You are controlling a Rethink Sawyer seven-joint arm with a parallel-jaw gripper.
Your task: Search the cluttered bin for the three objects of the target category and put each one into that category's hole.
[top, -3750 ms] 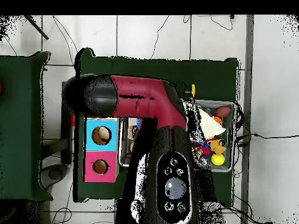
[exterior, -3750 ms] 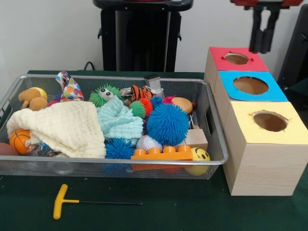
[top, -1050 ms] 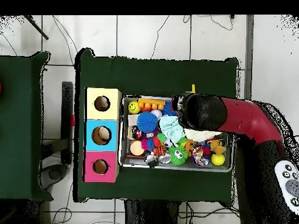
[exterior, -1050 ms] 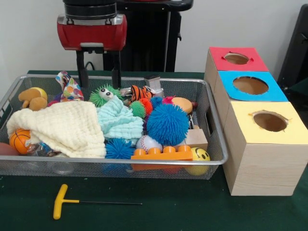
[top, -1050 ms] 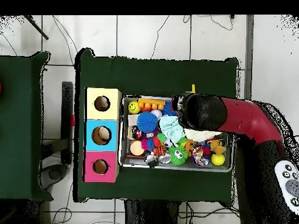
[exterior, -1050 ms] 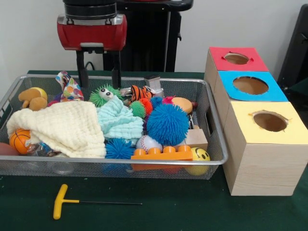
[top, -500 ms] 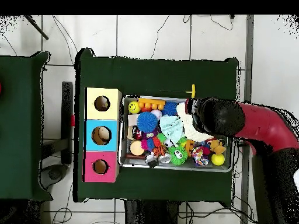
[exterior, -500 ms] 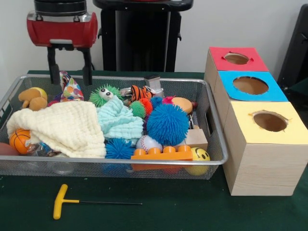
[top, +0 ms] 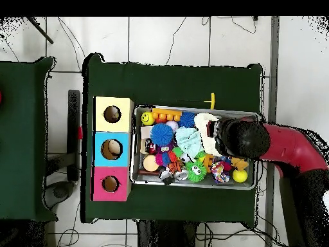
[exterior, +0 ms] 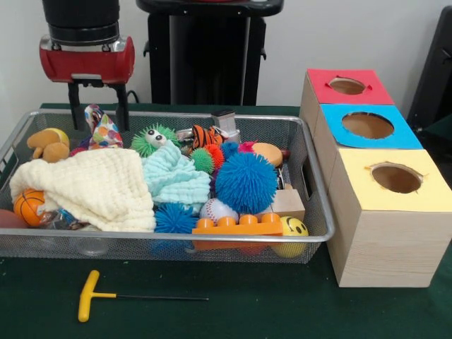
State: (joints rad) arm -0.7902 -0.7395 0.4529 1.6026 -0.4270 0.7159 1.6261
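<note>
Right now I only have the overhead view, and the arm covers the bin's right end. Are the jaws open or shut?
Observer: Open. In the front view the gripper hangs at the bin's far rim, jaws spread, empty.
Operator: What is beneath it?
Observer: A multicoloured cloth pokes up between the jaws.
Operator: Anything else at that end?
Observer: A small basketball beside the cream cloth.

Toys [exterior: 246, 182] in bin [exterior: 317, 205] (boxes [exterior: 385, 212] beside)
</note>
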